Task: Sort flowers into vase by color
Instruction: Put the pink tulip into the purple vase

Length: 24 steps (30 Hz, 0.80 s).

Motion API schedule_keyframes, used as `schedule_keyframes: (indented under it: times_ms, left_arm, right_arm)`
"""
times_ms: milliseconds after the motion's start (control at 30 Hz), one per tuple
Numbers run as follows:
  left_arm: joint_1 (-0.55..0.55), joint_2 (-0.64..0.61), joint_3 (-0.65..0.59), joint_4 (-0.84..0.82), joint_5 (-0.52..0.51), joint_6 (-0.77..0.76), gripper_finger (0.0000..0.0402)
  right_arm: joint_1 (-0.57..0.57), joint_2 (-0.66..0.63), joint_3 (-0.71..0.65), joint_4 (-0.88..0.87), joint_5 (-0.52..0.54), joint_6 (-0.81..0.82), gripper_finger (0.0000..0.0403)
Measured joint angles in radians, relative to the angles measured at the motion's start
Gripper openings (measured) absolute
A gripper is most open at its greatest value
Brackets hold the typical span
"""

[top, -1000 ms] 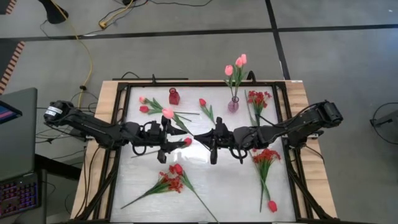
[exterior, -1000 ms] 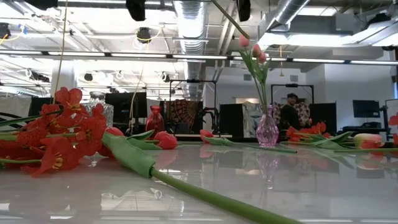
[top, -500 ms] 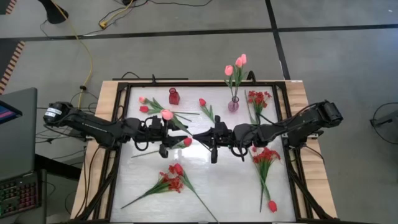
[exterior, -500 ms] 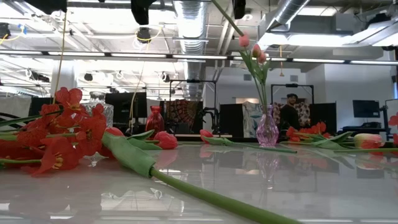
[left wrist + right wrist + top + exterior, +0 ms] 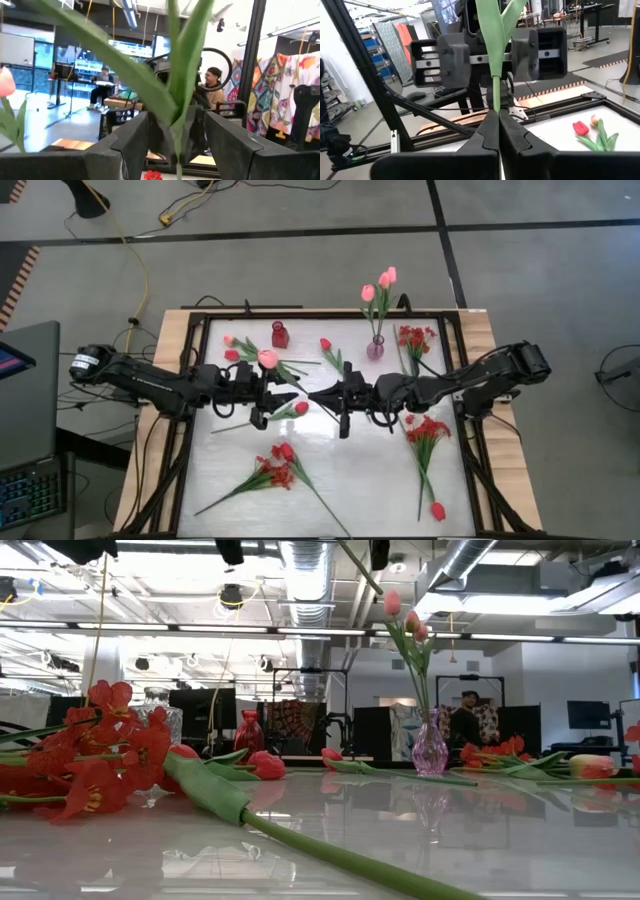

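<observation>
Pink vase [image 5: 375, 348], 12 o'clock: pink tulips already in. Red vase [image 5: 280, 335], 11 o'clock: empty. Mid-table, right gripper [image 5: 343, 397] pinches pink tulip [image 5: 268, 360] stem; left gripper [image 5: 270, 402] half-wide around it. Red flowers [image 5: 275, 473] unsorted.

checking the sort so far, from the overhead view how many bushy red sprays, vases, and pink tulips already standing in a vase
bushy red sprays: 3
vases: 2
pink tulips standing in a vase: 3
total: 8
</observation>
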Motion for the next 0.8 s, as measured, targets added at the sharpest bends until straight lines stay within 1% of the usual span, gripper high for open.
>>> schedule_keyframes:
  times_ms: [200, 333, 467, 600, 800]
  left_arm:
    - [0.018, 0.012, 0.055, -0.097, 0.06, 0.006, 0.0183]
    - [0.018, 0.009, 0.066, -0.129, 0.046, 0.032, 0.0183]
    - [0.018, 0.008, 0.066, -0.129, 0.048, 0.026, 0.0183]
    - [0.018, 0.008, 0.066, -0.17, 0.049, 0.022, 0.0183]
    - [0.018, 0.011, 0.066, -0.168, 0.037, 0.018, 0.0182]
  right_arm:
    - [-0.001, 0.0, 0.0, -0.001, 0.0, 0.0, 0.0022]
    - [0.0, 0.0, 0.0, -0.002, 0.0, -0.007, 0.0022]
    - [0.0, 0.0, 0.0, -0.002, 0.0, -0.017, 0.0022]
    - [0.0, 0.0, 0.0, -0.001, 0.0, -0.029, 0.0023]
    - [-0.002, 0.0, 0.0, 0.0, -0.013, -0.037, 0.0023]
